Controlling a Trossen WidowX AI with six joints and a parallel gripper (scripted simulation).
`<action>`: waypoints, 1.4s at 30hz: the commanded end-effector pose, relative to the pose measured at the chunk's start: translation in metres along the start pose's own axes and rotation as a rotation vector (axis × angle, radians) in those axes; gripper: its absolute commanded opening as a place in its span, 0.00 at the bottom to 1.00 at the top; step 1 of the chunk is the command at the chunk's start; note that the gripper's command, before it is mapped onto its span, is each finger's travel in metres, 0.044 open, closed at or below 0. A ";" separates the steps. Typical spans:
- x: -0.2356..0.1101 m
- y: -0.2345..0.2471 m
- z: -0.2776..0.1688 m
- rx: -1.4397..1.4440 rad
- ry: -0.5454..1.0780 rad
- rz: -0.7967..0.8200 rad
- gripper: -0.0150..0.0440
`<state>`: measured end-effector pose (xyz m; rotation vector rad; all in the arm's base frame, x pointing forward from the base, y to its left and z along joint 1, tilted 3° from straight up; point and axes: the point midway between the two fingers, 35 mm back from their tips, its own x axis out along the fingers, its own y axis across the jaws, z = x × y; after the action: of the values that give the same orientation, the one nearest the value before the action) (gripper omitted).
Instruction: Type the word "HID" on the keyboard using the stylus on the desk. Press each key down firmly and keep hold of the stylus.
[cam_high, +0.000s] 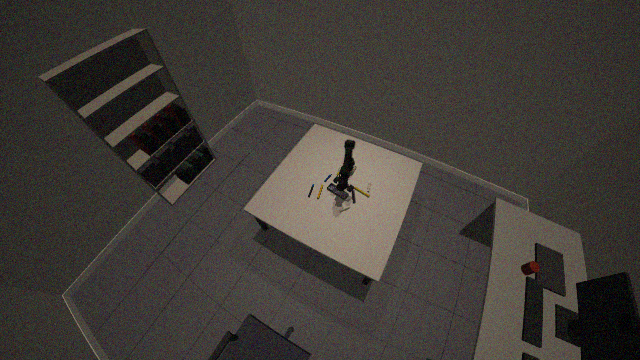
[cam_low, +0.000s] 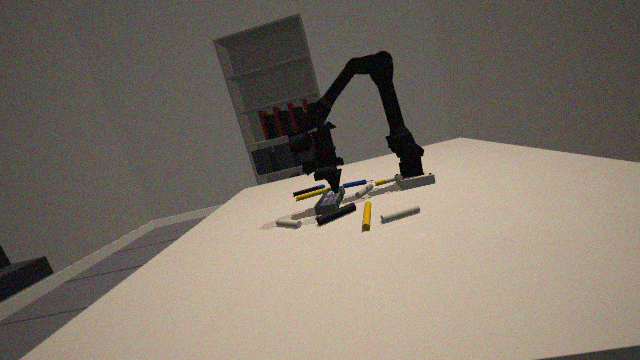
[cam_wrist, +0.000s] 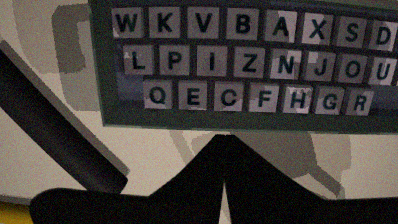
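While poised just above the keyboard (cam_wrist: 240, 65), gripper (cam_wrist: 223, 165): jaws fully closed, nothing visible between them, tip near the bottom key row. Keyboard: on desk (cam_low: 450, 260), among scattered cylinders. Black cylinder (cam_wrist: 50, 135): beside keyboard's left end. Which rod is the stylus: cannot tell.

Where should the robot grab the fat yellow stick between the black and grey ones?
Around its middle, from straight above, closing the tool across its narrow width. The yellow stick lies flat on the table, with gaps on both long sides.
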<state>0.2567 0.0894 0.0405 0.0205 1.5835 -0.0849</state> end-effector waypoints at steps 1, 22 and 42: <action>-0.022 0.002 0.003 0.003 -0.007 0.004 0.25; -0.057 0.002 0.003 0.000 -0.019 0.009 0.25; -0.041 -0.073 0.010 1.057 0.081 -0.149 0.51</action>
<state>0.2624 0.0523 0.0877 0.4321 1.5633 -0.6051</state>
